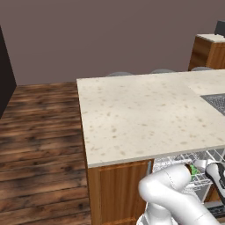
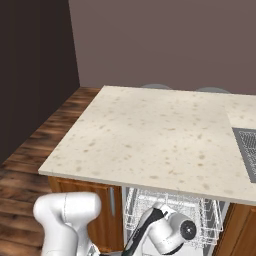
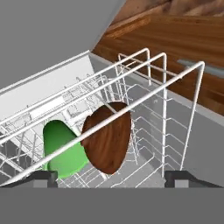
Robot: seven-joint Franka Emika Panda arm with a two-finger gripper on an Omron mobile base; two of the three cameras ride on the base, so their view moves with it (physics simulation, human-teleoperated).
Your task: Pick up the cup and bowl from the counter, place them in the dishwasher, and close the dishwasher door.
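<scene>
Beneath the speckled worktop (image 1: 145, 118), the hand (image 3: 111, 177) is hanging wide open and empty, bowl (image 3: 107, 138) leaning on edge in the dishwasher (image 2: 172, 212) rack, cup (image 3: 63, 148) touching at its nine o'clock.

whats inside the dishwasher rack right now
In the white wire dishwasher rack, a reddish-brown wooden bowl stands on edge with a bright green cup beside it, partly covered by the bowl. The open hand holds neither.

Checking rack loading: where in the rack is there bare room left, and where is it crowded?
Crowded where the bowl overlaps the cup. Bare wire in the rack between the bowl and the upright loops, and beyond both items toward the far rack wall.
</scene>
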